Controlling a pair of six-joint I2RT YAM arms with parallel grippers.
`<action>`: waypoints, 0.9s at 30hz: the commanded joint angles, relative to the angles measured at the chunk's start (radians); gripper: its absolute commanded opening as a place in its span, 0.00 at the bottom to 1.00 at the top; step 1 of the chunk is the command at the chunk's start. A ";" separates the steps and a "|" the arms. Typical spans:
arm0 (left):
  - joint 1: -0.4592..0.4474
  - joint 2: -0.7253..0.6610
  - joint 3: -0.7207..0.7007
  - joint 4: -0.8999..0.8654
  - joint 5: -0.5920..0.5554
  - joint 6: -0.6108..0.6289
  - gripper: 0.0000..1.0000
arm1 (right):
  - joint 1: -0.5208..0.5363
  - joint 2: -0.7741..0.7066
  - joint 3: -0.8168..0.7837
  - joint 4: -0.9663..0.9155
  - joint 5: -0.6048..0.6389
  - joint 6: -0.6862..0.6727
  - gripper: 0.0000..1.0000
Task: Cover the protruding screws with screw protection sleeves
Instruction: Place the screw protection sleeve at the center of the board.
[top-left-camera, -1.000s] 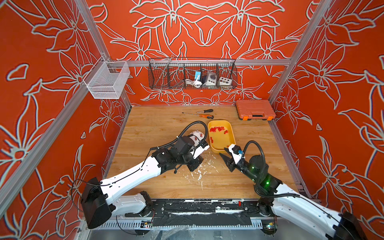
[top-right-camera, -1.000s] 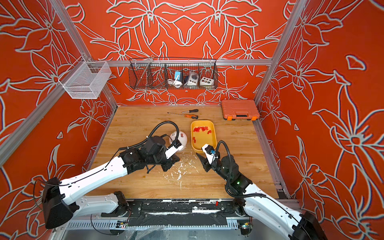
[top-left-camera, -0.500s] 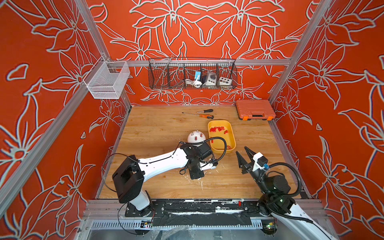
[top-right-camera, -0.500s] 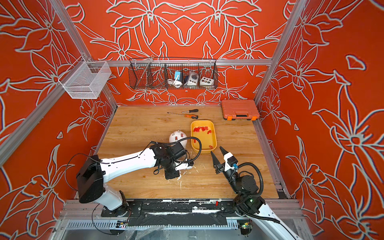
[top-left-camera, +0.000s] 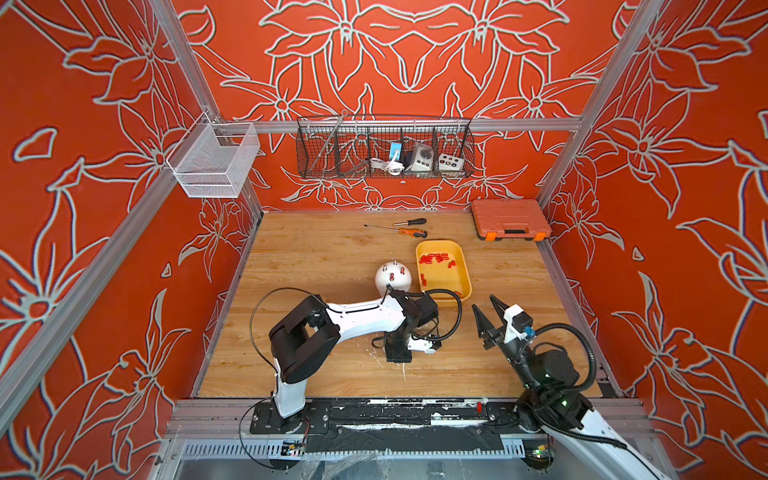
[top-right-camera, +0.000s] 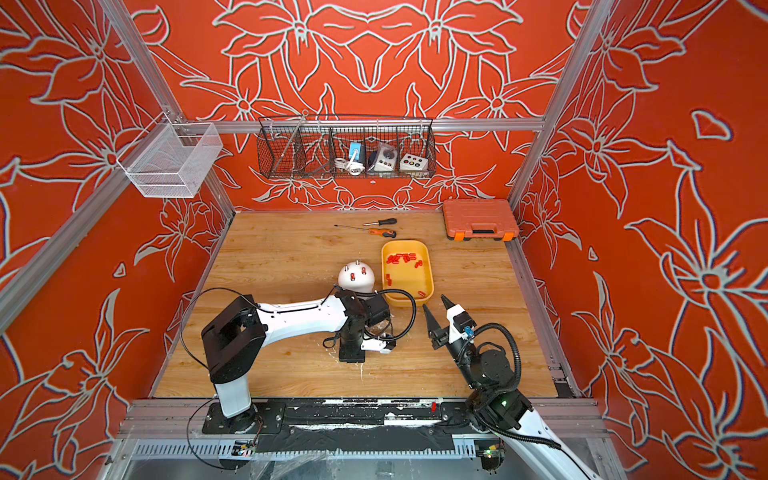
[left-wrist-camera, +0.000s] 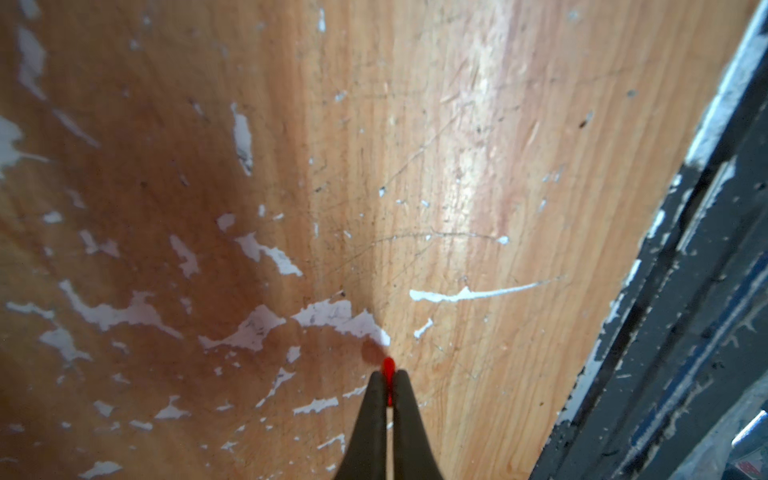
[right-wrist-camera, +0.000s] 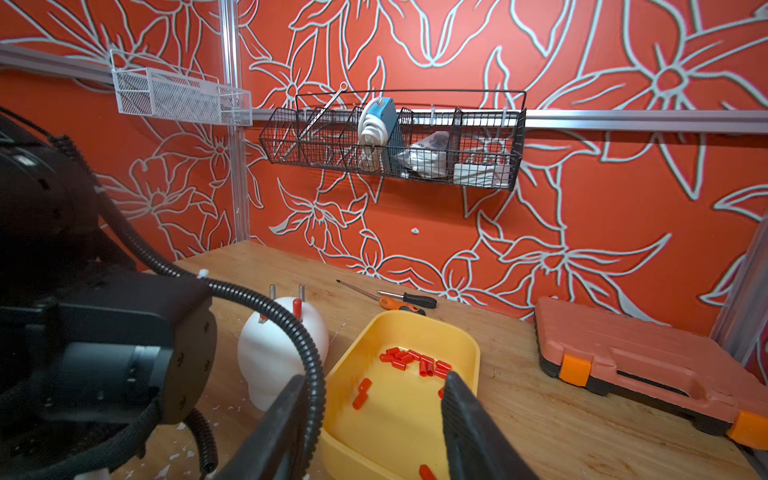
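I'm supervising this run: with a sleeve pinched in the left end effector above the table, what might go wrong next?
1. The red sleeve is held only at the very tips of the left end effector, its end poking out; it may slip or twist free on the way to the white dome.
2. The left arm's black cable loops close to the dome and yellow tray; moving there, it might catch the bare screws or nudge the tray.

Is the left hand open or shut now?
Shut. In the left wrist view the left hand pinches a small red sleeve between its tips.
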 joint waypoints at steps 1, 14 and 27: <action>-0.005 0.029 0.023 -0.021 -0.007 0.050 0.02 | -0.001 -0.023 -0.008 -0.018 0.034 0.008 0.54; -0.005 0.023 0.012 0.037 -0.011 0.056 0.37 | -0.001 0.003 -0.009 -0.003 0.031 0.010 0.55; -0.005 -0.281 -0.182 0.327 -0.021 0.004 0.66 | 0.000 0.048 -0.004 0.019 -0.017 0.003 0.56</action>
